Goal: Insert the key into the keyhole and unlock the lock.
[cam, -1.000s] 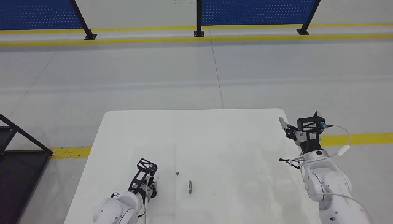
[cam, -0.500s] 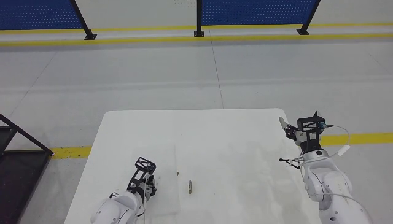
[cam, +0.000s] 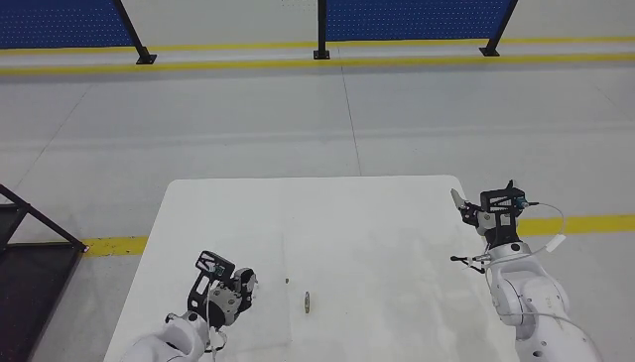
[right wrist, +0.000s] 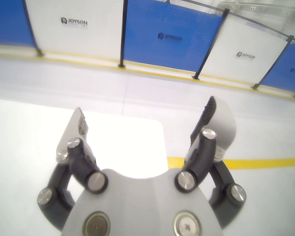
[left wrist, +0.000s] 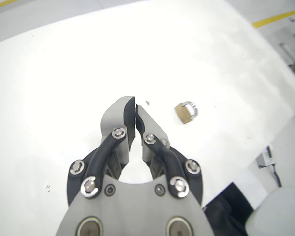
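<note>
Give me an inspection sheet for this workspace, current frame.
Surface: white table, rounded corners.
Job's things: brass padlock with a silver shackle, lying on the table, apart from both grippers.
Clutter: small dark speck near the padlock, too small to identify.
Grippers: left gripper shut, over the table; right gripper open, at the table's edge.
Cables: pale cable looped by the right wrist.
Surroundings: blue and white fence panels, yellow floor line.

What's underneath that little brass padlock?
The padlock lies straight on the white table; nothing else shows beneath it. Its underside and the patch of table it covers are hidden.
</note>
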